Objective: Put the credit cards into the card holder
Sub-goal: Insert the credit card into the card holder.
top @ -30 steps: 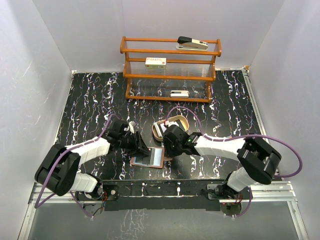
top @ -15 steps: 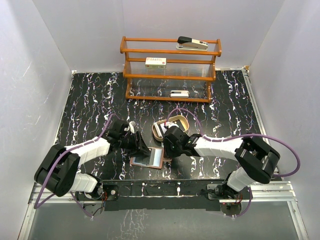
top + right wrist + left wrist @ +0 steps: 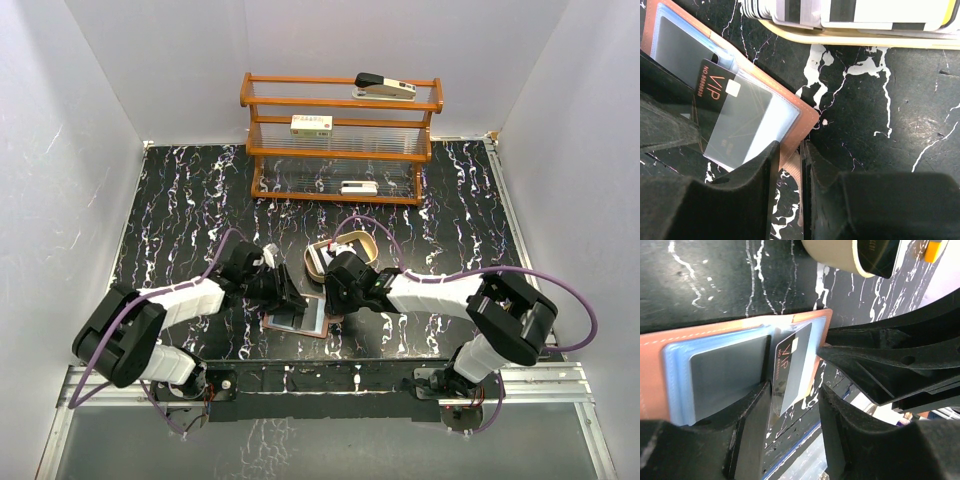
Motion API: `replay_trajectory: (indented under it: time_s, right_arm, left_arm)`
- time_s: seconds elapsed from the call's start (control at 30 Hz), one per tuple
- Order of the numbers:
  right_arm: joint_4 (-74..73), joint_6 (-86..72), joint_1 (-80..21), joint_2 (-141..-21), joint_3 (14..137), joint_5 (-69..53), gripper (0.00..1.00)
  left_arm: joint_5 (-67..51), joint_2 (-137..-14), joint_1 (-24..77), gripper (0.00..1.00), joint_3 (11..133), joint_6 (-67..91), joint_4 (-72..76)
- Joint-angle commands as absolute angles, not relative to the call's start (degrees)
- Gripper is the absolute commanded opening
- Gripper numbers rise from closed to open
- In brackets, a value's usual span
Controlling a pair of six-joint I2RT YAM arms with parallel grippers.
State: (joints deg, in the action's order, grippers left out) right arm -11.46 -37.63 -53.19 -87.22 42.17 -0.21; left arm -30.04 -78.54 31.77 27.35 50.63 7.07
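Compared with a second ago, the left gripper is being seen further right and closer over the card holder. Less of the bluish pocket is being left uncovered in the top view. The right gripper is being found slightly nearer to the left one as well.

On the left, the card holder is being kept open and flat on the desk, just in front of the two arms. A dark card marked VIP is being shown partly under the glossy pocket, with its free end lying between the left jaws. One long edge is being met by a finger, but whether the card is being clamped cannot be told.

Further right, the brown edge of the card holder is lying between the narrowly set right jaws, which are still a little open at the corner nearest the tan tray.

The tray is being seen just beyond the card holder, apart from it. The other cards are being kept stacked inside it.
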Motion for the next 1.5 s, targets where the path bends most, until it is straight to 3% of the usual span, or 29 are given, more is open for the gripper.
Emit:
replay_trajectory:
  time_s: [0.0, 0.47, 0.63, 0.87, 1.23, 1.47]
  right_arm:
    - [-9.4, -37.3, -53.4, -88.5, 41.5, 0.5, 0.22]
    - [-7.3, -35.4, -53.4, -88.7, 41.3, 3.3, 0.19]
    - [-11.4, -34.5, -53.4, -87.0, 42.9, 7.0, 0.2]
    - [-18.2, -36.2, -53.5, -83.9, 45.7, 9.0, 0.29]
    - [-16.4, -44.3, -55.7, -82.6, 50.5, 5.9, 0.34]
    - [-14.4, -48.0, -60.1, -88.6, 55.3, 7.5, 0.31]
  left_arm:
    - [-33.7, -80.5, 33.5, 0.4, 27.2, 51.9, 14.2]
    - [-32.6, -83.2, 36.3, 0.39, 27.5, 54.2, 19.6]
    - [-27.1, -79.8, 36.3, 0.44, 29.6, 52.0, 10.9]
    - [-20.6, -76.3, 35.7, 0.5, 35.4, 48.1, -5.3]
    - [-24.3, -70.0, 23.6, 0.5, 32.5, 45.8, -10.8]
    - [-26.4, -70.3, 20.1, 0.5, 30.2, 43.6, -10.1]
